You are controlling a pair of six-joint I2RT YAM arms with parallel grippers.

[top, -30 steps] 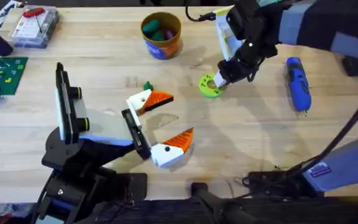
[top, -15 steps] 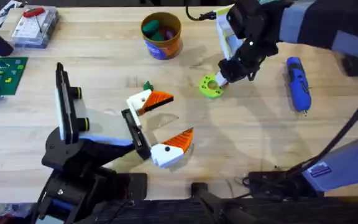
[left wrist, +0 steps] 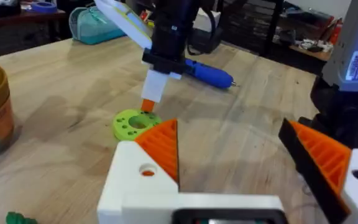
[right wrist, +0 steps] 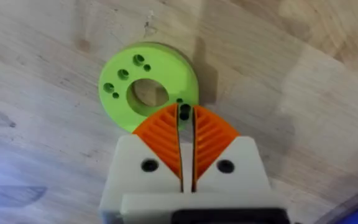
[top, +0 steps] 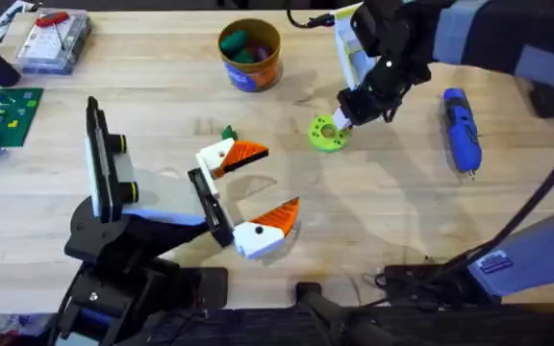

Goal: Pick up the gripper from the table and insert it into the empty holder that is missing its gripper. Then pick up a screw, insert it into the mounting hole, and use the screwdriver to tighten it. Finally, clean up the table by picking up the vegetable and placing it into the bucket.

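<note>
My right gripper [top: 339,122] hangs over the right edge of a lime-green ring disc [top: 326,134] on the table [top: 392,202]. Its orange pads [right wrist: 211,134] are shut on a small dark screw [right wrist: 183,112], just beside the disc's [right wrist: 148,78] small holes. The blue screwdriver [top: 461,127] lies to the right. My left gripper [top: 273,183] rests open in the table's middle, holding nothing; a small green vegetable [top: 227,133] lies just beyond it. The orange bucket [top: 249,54] stands at the back with vegetables inside. The task's loose gripper is already set in its holder on my left gripper, its screw hole still empty.
A clear box [top: 52,40] with a red-handled tool sits at the back left, and a green board [top: 0,114] lies at the left edge. Black cables and mounts run along the near edge. Bare wood lies between the two grippers.
The right gripper has stayed in place over the green disc, still shut. The left arm has not moved.
</note>
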